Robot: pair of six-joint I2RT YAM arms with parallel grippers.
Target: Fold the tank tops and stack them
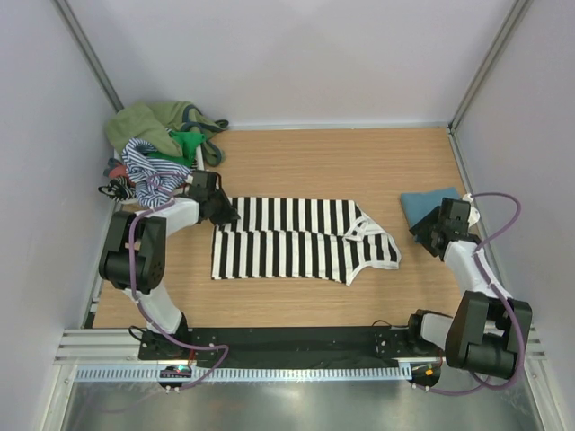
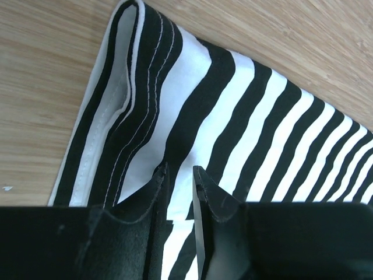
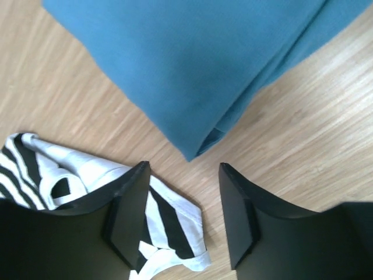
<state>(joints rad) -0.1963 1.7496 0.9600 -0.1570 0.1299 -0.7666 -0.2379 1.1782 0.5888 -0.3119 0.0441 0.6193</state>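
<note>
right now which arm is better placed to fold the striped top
Left. The left claw sits at the hem corner of the striped tank top; the right claw is open beside the teal top.

The whole table (image 1: 314, 162) is taken in by the top external view from above and behind the arm bases, tilted down and set far back. The left wrist view is held very close over a corner of the striped tank top (image 2: 233, 116), looking out past the left gripper (image 2: 178, 169). The right wrist view is set low, past the right gripper (image 3: 183, 166), facing a corner of the teal tank top (image 3: 192, 58). The striped tank top is shared by all three views, the teal tank top by two.
</note>
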